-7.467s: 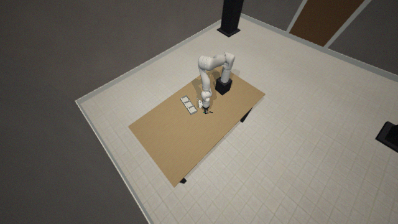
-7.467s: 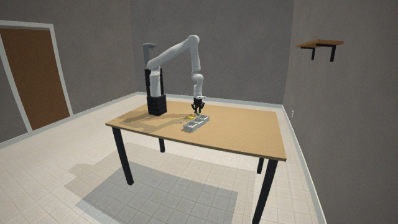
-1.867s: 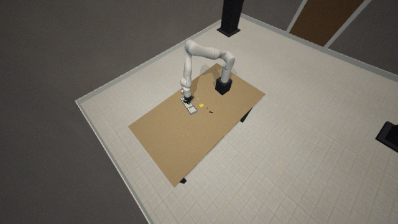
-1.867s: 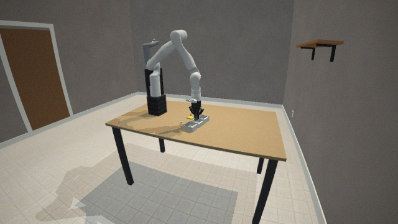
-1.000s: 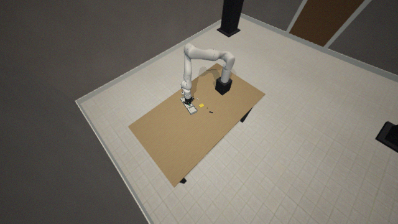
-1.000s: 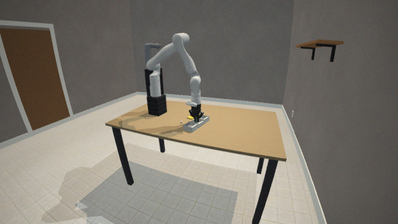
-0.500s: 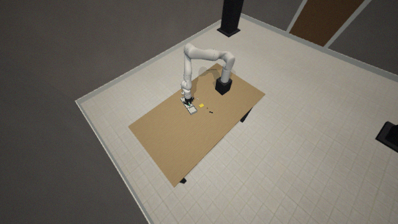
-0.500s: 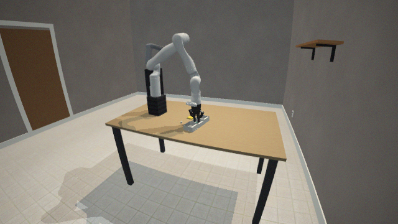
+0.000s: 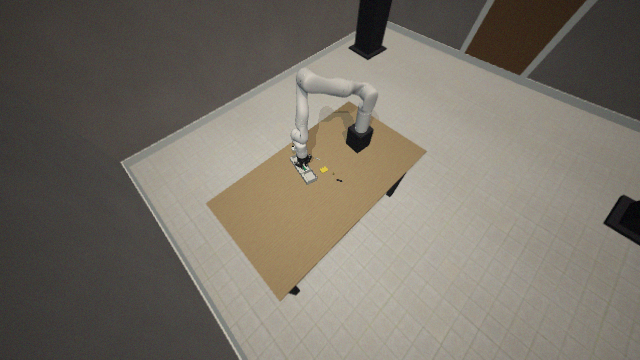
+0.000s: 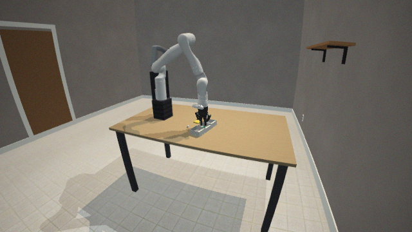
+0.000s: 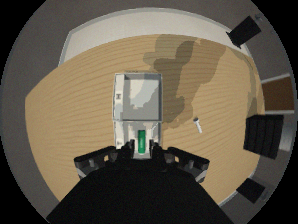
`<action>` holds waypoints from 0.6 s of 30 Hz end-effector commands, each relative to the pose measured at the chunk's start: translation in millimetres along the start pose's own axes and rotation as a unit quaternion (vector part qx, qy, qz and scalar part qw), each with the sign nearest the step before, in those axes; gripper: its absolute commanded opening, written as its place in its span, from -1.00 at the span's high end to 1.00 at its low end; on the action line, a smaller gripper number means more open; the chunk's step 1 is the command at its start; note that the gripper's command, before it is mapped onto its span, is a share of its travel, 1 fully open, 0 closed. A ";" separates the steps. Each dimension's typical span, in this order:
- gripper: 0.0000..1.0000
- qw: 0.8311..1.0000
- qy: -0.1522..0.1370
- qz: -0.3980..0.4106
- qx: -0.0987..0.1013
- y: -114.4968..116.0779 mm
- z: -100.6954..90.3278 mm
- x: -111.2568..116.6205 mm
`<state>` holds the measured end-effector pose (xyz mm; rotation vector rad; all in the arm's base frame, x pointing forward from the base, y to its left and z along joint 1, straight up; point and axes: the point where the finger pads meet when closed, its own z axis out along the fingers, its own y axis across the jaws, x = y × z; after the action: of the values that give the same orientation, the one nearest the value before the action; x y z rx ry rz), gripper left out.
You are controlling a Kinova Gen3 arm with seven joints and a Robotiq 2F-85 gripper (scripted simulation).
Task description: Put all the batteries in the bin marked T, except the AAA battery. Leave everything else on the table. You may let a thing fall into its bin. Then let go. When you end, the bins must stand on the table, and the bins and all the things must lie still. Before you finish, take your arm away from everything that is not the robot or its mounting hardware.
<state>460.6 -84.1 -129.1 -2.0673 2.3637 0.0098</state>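
A grey tray of three bins [image 11: 137,106] stands on the wooden table; it also shows in the top view [image 9: 305,172] and the exterior view [image 10: 203,127]. I cannot read the bins' marks. My gripper [image 11: 141,144] hangs straight down over the middle bin, also seen from overhead [image 9: 302,162] and from the side [image 10: 203,122]. Its fingers stand partly open. A green battery [image 11: 141,141] shows between the fingertips, over or in that middle bin; I cannot tell whether the fingers touch it. The far bin looks empty.
A yellow item [image 9: 324,169] lies just beside the tray, toward the arm's black base [image 9: 359,138]. Two small dark items [image 9: 339,180] lie farther right. A small pale stick-like item [image 11: 198,124] lies on the table to the tray's right.
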 end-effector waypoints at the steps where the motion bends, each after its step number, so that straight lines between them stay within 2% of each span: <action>1: 0.43 1.000 -0.001 0.000 -0.001 1.5 -7.2 -0.6; 14: 0.43 1.000 -0.001 -0.001 -0.001 1.6 -21.9 -0.5; 18: 0.43 1.000 -0.002 -0.001 -0.001 1.8 -36.9 -0.8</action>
<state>459.1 -83.0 -102.8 -2.0741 2.3613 0.0156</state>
